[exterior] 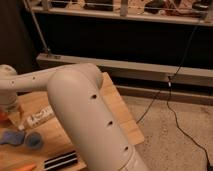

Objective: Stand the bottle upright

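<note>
The bottle [40,118] is a small whitish one with dark print, lying on its side on the wooden table [112,102], cap end toward the lower left. My gripper [11,109] hangs at the far left, just above and left of the bottle's cap end, open and holding nothing. The thick white arm [82,107] crosses the foreground and hides much of the table.
A red bowl [2,118] peeks in at the left edge. A blue disc [33,140] and a blue cloth [10,137] lie in front of the bottle. A black-and-white striped flat piece [60,160] lies near the front. Cables [165,100] run over the floor on the right.
</note>
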Tool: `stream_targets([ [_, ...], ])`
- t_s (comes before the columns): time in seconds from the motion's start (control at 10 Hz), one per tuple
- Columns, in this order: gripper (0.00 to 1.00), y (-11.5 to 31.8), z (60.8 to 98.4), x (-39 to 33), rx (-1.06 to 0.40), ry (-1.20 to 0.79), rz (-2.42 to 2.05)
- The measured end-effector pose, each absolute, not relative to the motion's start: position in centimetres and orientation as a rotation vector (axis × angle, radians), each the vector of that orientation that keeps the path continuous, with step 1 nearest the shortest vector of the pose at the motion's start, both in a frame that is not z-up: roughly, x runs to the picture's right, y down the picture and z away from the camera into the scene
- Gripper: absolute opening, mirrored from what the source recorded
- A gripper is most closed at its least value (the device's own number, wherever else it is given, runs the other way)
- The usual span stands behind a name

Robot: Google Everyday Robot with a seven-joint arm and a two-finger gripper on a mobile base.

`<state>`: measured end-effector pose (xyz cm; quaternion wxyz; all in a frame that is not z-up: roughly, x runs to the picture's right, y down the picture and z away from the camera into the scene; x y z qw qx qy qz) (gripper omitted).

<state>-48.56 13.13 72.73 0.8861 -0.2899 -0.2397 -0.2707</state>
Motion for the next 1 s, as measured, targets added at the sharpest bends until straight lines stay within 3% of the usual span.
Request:
stream_targets([
  [1.0, 0.65, 16.7, 75.0, -47.4, -0.664, -0.410, -0.562],
])
